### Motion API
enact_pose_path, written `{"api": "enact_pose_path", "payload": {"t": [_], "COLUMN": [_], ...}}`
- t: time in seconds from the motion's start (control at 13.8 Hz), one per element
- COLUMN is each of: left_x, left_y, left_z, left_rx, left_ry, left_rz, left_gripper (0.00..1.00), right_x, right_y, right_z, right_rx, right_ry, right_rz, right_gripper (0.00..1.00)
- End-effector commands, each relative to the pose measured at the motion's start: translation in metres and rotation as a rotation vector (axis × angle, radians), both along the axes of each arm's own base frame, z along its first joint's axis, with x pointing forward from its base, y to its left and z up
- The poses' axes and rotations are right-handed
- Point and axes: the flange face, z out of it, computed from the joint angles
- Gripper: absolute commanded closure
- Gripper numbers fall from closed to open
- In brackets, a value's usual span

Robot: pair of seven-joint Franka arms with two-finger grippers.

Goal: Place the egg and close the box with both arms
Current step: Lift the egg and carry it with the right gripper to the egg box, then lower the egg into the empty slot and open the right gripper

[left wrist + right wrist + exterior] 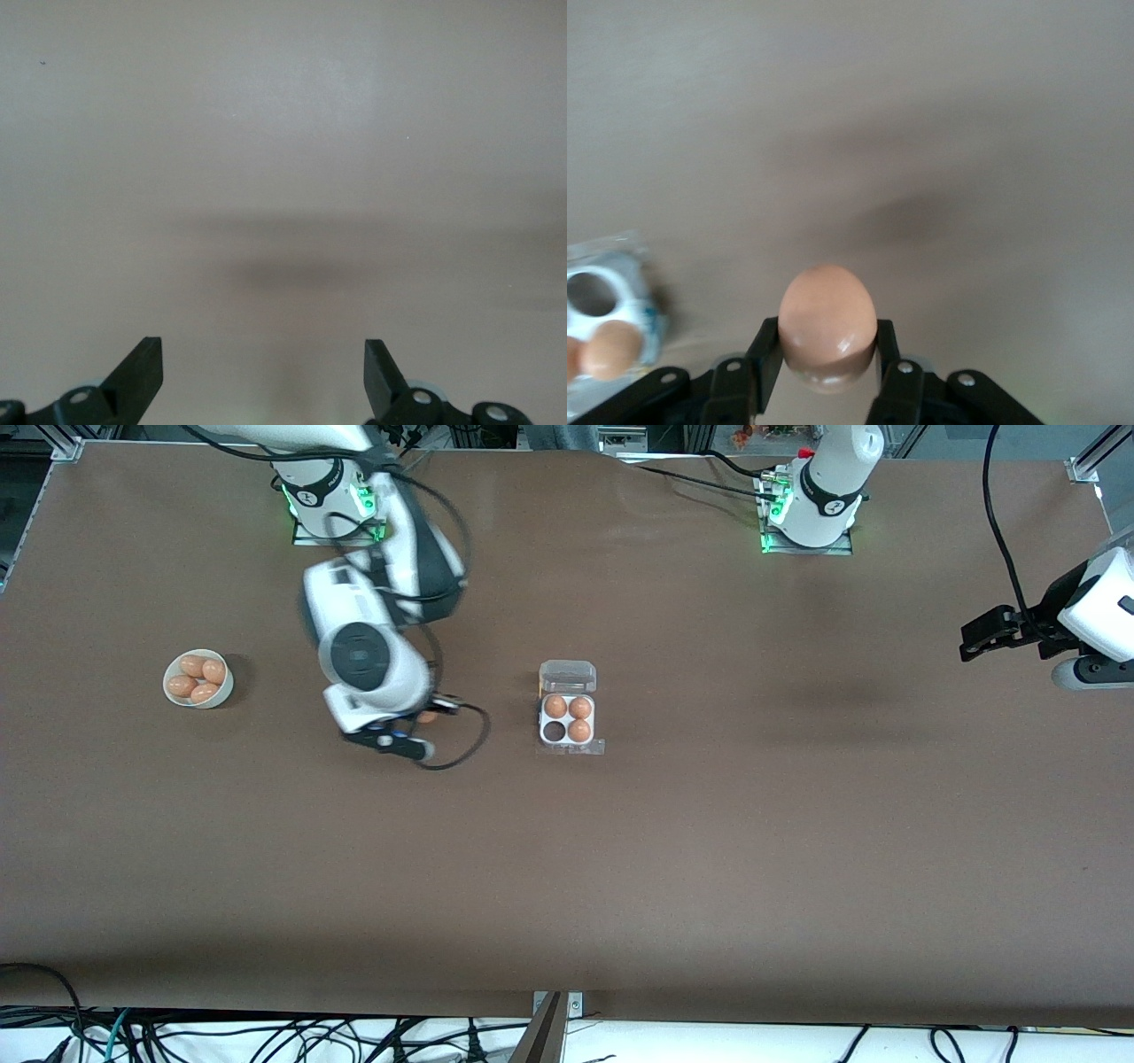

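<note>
One brown tabletop (709, 850), plain and matte. Right claw (828, 354) clamps the egg (827, 319) above it, box (568, 717) beside, lid up. Left claw (264, 372) waits, spread wide, over bare surface.

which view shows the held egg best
The right wrist view: the egg fills the middle, clamped between the right gripper fingers. In the front view only a sliver of it peeks out under the arm, over bare table between bowl and box. The left wrist view shows none of it.

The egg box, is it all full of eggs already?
No, the box holds three eggs and one cell nearer the front camera is still empty.
</note>
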Motion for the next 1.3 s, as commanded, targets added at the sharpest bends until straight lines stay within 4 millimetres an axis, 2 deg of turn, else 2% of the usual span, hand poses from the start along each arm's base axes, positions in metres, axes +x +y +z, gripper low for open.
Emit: {"api": "enact_pose_path", "payload": {"t": [0.0, 0.14, 0.22, 0.36, 0.58, 0.79, 1.01, 1.16, 1.23], "left_x": [-0.001, -0.001, -0.001, -0.001, -0.001, -0.001, -0.001, -0.001, -0.002], "left_y": [-0.001, -0.002, -0.001, -0.001, -0.001, -0.001, -0.002, -0.003, -0.003], "left_z": [0.004, 0.004, 0.004, 0.005, 0.004, 0.004, 0.004, 0.004, 0.003], "left_rx": [-0.018, -0.020, -0.018, -0.018, -0.018, -0.018, -0.019, -0.021, -0.021], "left_ry": [0.003, 0.003, 0.003, 0.001, 0.003, 0.003, 0.003, 0.004, 0.016], "left_rz": [-0.009, -0.009, -0.009, -0.008, -0.006, -0.005, -0.005, -0.006, -0.009], "left_gripper": [0.00, 0.00, 0.00, 0.00, 0.00, 0.00, 0.03, 0.09, 0.11], "right_x": [-0.004, -0.010, -0.008, -0.023, -0.022, -0.021, -0.018, -0.016, -0.016], "right_y": [0.077, 0.116, 0.124, 0.153, 0.159, 0.157, 0.153, 0.152, 0.151], "right_z": [-0.022, -0.031, -0.034, -0.044, -0.054, -0.074, -0.078, -0.079, -0.080], "right_rx": [-0.032, 0.014, 0.049, 0.123, 0.155, 0.140, 0.142, 0.151, 0.150], "right_ry": [-0.059, -0.093, -0.103, -0.114, -0.133, -0.128, -0.121, -0.116, -0.114], "right_rz": [-0.020, 0.005, -0.003, 0.017, 0.017, 0.023, 0.026, 0.015, 0.014], "right_gripper": [0.71, 0.70, 0.70, 0.70, 0.70, 0.70, 0.69, 0.66, 0.57]}}
